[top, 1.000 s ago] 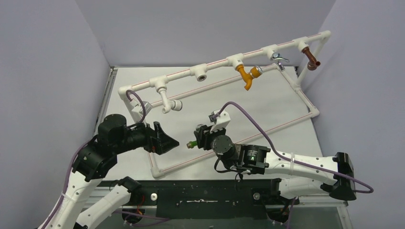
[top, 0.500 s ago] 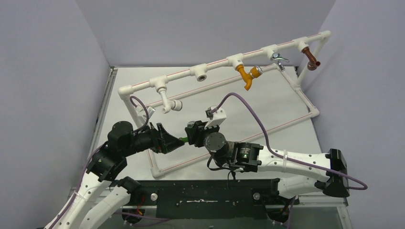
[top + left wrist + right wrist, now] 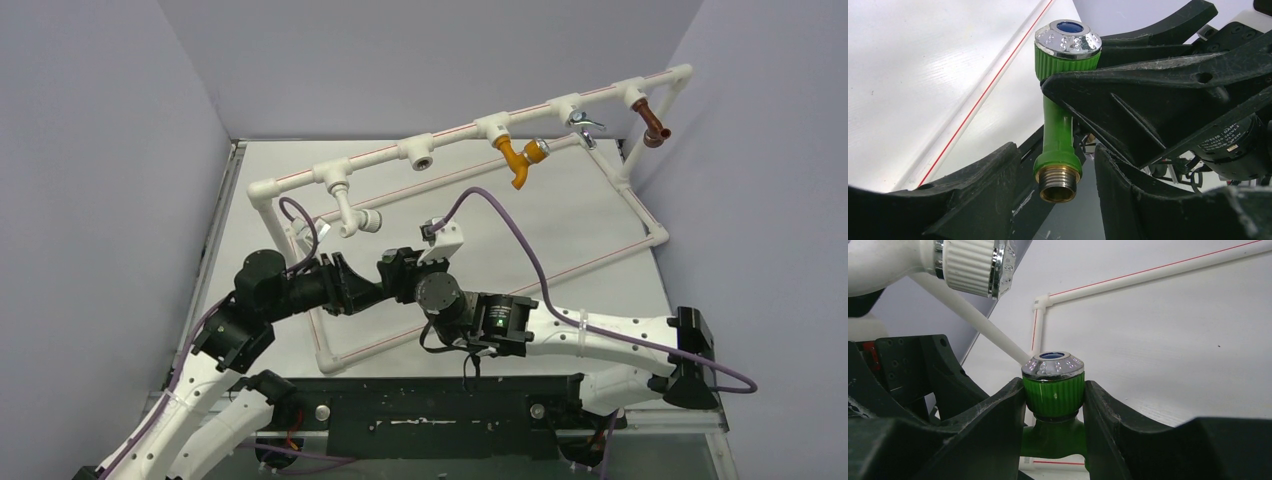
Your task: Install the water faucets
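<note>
green faucet (image 3: 1057, 131) squeezed by the right gripper (image 3: 1054, 396), left gripper (image 3: 1055, 152) spread around its end

top view: the left gripper (image 3: 365, 290) and the right gripper (image 3: 392, 278) are seen tip to tip, near the left end of the white pipe frame (image 3: 470, 130) that is set on the table (image 3: 560, 220). the green faucet cannot be made out between them from here. four more faucets are seen hanging on the raised far pipe: a white faucet (image 3: 352, 215), an orange faucet (image 3: 514, 160), a silver faucet (image 3: 586, 124) and a brown faucet (image 3: 654, 124).

left wrist view: the green faucet is seen standing up, with a shiny cap and a blue dot on top and a brass screw end at the bottom. the ribbed green knob under the cap is pressed by the black fingers (image 3: 1148, 95) of the right gripper. the left gripper's own fingers are held apart, one on each side of the brass end, and a small gap is seen on both sides.

right wrist view: the green knob is clamped tight between the two right fingers (image 3: 998, 420), and both are touched by it. the knob of the white faucet is seen at the top left. the pipe frame with its red stripe is seen behind, lying on the table.
</note>
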Tool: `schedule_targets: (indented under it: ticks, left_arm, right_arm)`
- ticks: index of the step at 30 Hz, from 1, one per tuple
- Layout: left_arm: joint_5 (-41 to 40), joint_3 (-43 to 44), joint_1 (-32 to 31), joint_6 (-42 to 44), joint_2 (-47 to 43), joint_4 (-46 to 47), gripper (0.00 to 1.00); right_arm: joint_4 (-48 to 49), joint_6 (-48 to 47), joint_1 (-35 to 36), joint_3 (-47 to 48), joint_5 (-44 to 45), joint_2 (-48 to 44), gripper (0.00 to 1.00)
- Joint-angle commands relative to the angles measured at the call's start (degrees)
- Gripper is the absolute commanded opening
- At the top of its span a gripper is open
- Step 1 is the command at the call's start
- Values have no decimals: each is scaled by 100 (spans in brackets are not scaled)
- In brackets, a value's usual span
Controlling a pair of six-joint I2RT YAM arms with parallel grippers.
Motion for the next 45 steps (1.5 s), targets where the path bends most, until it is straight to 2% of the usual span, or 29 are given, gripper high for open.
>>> schedule_targets:
  ticks: [1,4,6,7,9,13,16,17,19,20,22,27,33,35,41,42,45]
  left_arm:
    - [170,74,11,0,8,498,51]
    - [219,88,14,-4,43,511,43]
    - [244,89,16,-1,65,525,34]
    - [249,89,16,-2,87,533,26]
    - [272,96,11,-3,122,551,1]
    - [287,89,15,-29,122,602,0]
    - [260,100,20,-16,106,603,0]
    - [256,99,13,-14,104,605,0]
    - [240,75,20,1,64,608,0]
    - [232,55,19,32,31,615,0]
    - [226,24,20,99,-29,657,0]
    - [260,-51,20,408,-75,746,0]
    - [594,-65,35,735,-5,951,0]
    - [748,-83,37,761,45,1069,0]
    - [1428,-263,48,539,150,1910,0]
    - [1621,-292,46,429,179,2248,0]
    - [1858,-350,46,183,190,2787,0]
  right_arm:
    - [465,16,48,341,63,63,0]
    - [513,13,49,342,61,81,0]
    - [513,3,47,349,42,96,0]
    - [513,-7,46,353,36,105,0]
    - [513,-8,46,341,3,104,0]
    - [513,-28,37,291,-121,84,1]
    - [442,-53,41,277,-189,47,26]
    - [421,-53,37,238,-197,6,37]
    - [408,-80,18,132,-260,-106,67]
    - [408,-100,-7,78,-347,-156,76]
    - [246,-143,-100,-39,-586,-319,83]
    - [345,-409,-596,-580,-1701,-931,86]
    - [346,-929,-1700,-1052,-3867,-1689,88]
    - [248,-1164,-1931,-1092,-4279,-1906,89]
    - [276,-1818,-2676,-1258,-5900,-2248,92]
    - [342,-1829,-2968,-1249,-6632,-2279,93]
    - [691,-1753,-3311,-1293,-7697,-2266,92]
